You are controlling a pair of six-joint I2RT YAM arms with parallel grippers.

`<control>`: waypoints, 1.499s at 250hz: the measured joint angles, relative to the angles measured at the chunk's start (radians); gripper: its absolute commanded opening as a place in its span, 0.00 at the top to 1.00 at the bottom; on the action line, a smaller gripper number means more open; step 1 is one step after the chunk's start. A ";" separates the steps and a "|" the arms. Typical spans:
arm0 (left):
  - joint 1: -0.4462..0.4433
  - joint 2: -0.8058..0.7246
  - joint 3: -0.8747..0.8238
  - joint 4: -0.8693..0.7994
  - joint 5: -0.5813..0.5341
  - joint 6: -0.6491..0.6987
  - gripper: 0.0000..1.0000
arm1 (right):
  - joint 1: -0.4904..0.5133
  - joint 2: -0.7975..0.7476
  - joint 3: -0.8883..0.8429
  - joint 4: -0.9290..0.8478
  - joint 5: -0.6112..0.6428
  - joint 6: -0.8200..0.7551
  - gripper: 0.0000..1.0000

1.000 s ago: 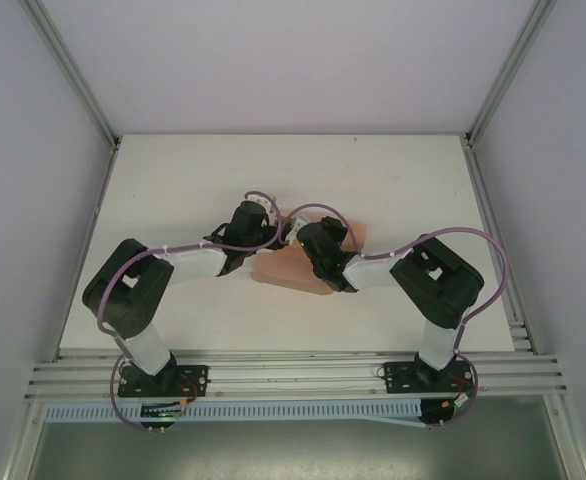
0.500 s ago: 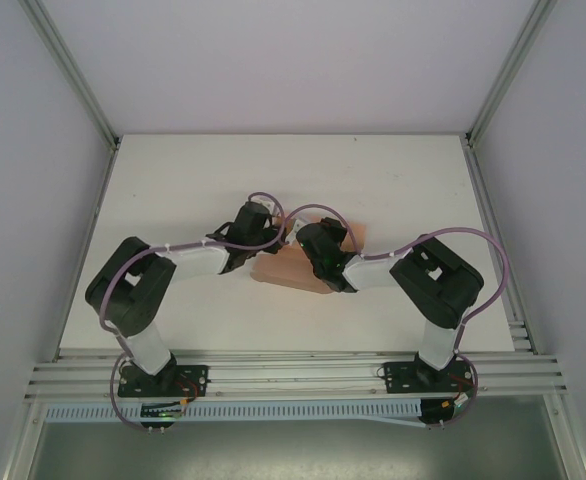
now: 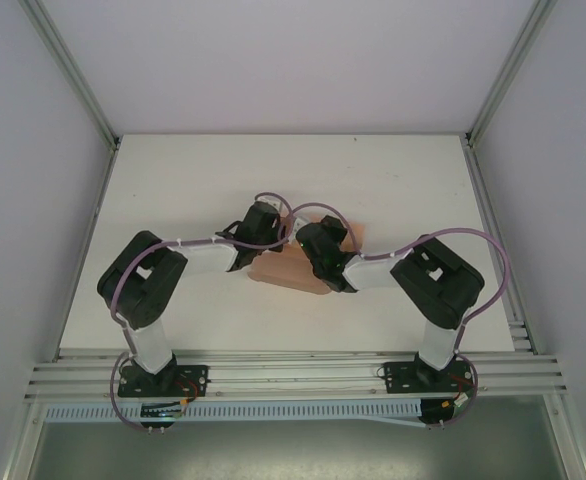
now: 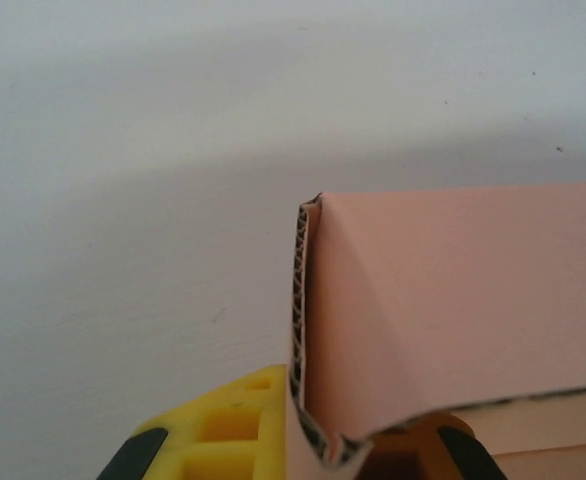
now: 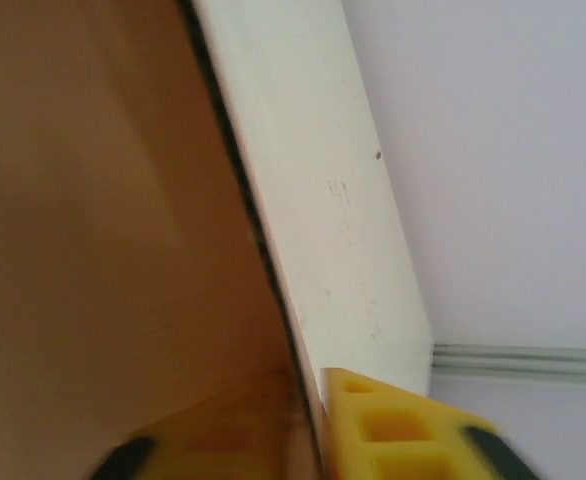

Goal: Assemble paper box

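Versus a second ago: the left arm's elbow has swung in toward the paper box. The left gripper has moved down at the box's left end. The left fingers are now clamped on an upright wall of the box, corrugated edge pinched between them. The right arm hasn't moved. Its fingers straddle a raised flap on the box's right side; can't tell if they're gripping or loose. The box is salmon-pink card, partly folded. Its base lies flat on the white table, with its near corner poking out from under both wrists.
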State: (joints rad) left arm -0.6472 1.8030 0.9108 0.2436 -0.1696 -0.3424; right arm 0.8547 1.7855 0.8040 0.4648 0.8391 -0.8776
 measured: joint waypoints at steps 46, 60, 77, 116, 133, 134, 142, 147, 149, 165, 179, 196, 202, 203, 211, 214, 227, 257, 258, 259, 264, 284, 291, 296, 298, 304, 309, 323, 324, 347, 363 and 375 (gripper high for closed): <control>0.015 -0.079 -0.090 0.042 -0.036 -0.004 1.00 | 0.007 -0.132 0.005 -0.090 -0.003 0.132 0.01; 0.016 -0.110 -0.104 0.044 -0.050 -0.008 1.00 | 0.007 -0.207 0.005 -0.125 -0.009 0.180 0.01; 0.016 -0.150 -0.117 0.053 -0.056 -0.018 1.00 | 0.005 -0.321 0.005 -0.171 -0.040 0.252 0.01; 0.016 -0.235 -0.147 0.098 -0.060 -0.029 1.00 | -0.050 -0.566 -0.016 -0.242 -0.130 0.467 0.01; 0.016 -0.252 -0.161 0.100 -0.059 -0.029 1.00 | -0.119 -0.631 -0.016 -0.280 -0.188 0.575 0.01; 0.016 -0.253 -0.162 0.100 -0.059 -0.029 1.00 | -0.123 -0.635 -0.016 -0.282 -0.192 0.581 0.01; 0.016 -0.257 -0.168 0.101 -0.058 -0.029 1.00 | -0.162 -0.660 -0.016 -0.304 -0.226 0.634 0.01; 0.016 -0.258 -0.171 0.100 -0.056 -0.029 1.00 | -0.183 -0.669 -0.016 -0.314 -0.243 0.660 0.01; 0.016 -0.259 -0.173 0.100 -0.056 -0.029 1.00 | -0.190 -0.673 -0.016 -0.317 -0.250 0.669 0.01; 0.016 -0.262 -0.180 0.100 -0.055 -0.029 1.00 | -0.235 -0.692 -0.016 -0.339 -0.304 0.732 0.01; 0.016 -0.264 -0.183 0.099 -0.055 -0.029 1.00 | -0.245 -0.695 -0.017 -0.354 -0.349 0.766 0.01; 0.016 -0.269 -0.186 0.099 -0.051 -0.030 1.00 | -0.245 -0.687 -0.017 -0.375 -0.397 0.796 0.01; 0.016 -0.270 -0.188 0.100 -0.049 -0.030 1.00 | -0.245 -0.682 -0.017 -0.381 -0.411 0.806 0.01; 0.016 -0.271 -0.188 0.100 -0.049 -0.030 1.00 | -0.245 -0.681 -0.017 -0.382 -0.414 0.807 0.01; 0.016 -0.276 -0.190 0.100 -0.048 -0.031 1.00 | -0.245 -0.670 -0.016 -0.390 -0.425 0.816 0.01; 0.016 -0.278 -0.191 0.100 -0.048 -0.031 1.00 | -0.245 -0.663 -0.016 -0.395 -0.431 0.819 0.01; 0.016 -0.284 -0.193 0.100 -0.048 -0.034 1.00 | -0.245 -0.638 -0.016 -0.407 -0.449 0.834 0.01; 0.016 -0.299 -0.195 0.101 -0.043 -0.041 1.00 | -0.245 -0.567 -0.016 -0.422 -0.502 0.856 0.01; 0.016 -0.299 -0.195 0.101 -0.043 -0.041 1.00 | -0.245 -0.565 -0.016 -0.422 -0.504 0.858 0.01; 0.016 -0.299 -0.195 0.101 -0.043 -0.041 1.00 | -0.245 -0.563 -0.016 -0.422 -0.506 0.859 0.01; 0.016 -0.301 -0.195 0.101 -0.040 -0.043 1.00 | -0.245 -0.550 -0.016 -0.421 -0.518 0.862 0.01; 0.016 -0.301 -0.195 0.101 -0.037 -0.048 1.00 | -0.245 -0.508 -0.016 -0.416 -0.558 0.879 0.01; 0.016 -0.301 -0.195 0.100 -0.035 -0.052 1.00 | -0.245 -0.490 -0.016 -0.410 -0.573 0.888 0.01; 0.016 -0.301 -0.195 0.100 -0.033 -0.053 1.00 | -0.244 -0.480 -0.016 -0.406 -0.581 0.893 0.01; 0.016 -0.301 -0.195 0.100 -0.032 -0.053 1.00 | -0.244 -0.476 -0.016 -0.404 -0.584 0.896 0.01; 0.016 -0.301 -0.195 0.100 -0.029 -0.055 1.00 | -0.243 -0.463 -0.018 -0.393 -0.597 0.905 0.01; 0.016 -0.301 -0.195 0.100 -0.029 -0.056 1.00 | -0.242 -0.457 -0.021 -0.380 -0.605 0.911 0.01; 0.017 -0.301 -0.195 0.100 -0.024 -0.060 1.00 | -0.238 -0.445 -0.040 -0.330 -0.624 0.932 0.01; 0.017 -0.301 -0.195 0.100 -0.023 -0.060 1.00 | -0.238 -0.444 -0.042 -0.326 -0.626 0.934 0.01; 0.018 -0.300 -0.195 0.100 -0.019 -0.067 1.00 | -0.229 -0.434 -0.082 -0.226 -0.639 0.977 0.01; 0.019 -0.297 -0.195 0.101 -0.016 -0.076 1.00 | -0.220 -0.416 -0.105 -0.151 -0.623 1.024 0.01; 0.020 -0.291 -0.195 0.104 -0.014 -0.084 1.00 | -0.205 -0.396 -0.116 -0.096 -0.582 1.073 0.01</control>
State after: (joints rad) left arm -0.6270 1.5124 0.7162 0.3473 -0.1837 -0.4263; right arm 0.6495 1.3895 0.6880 0.3691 0.2573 0.1951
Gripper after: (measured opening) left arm 0.064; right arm 0.989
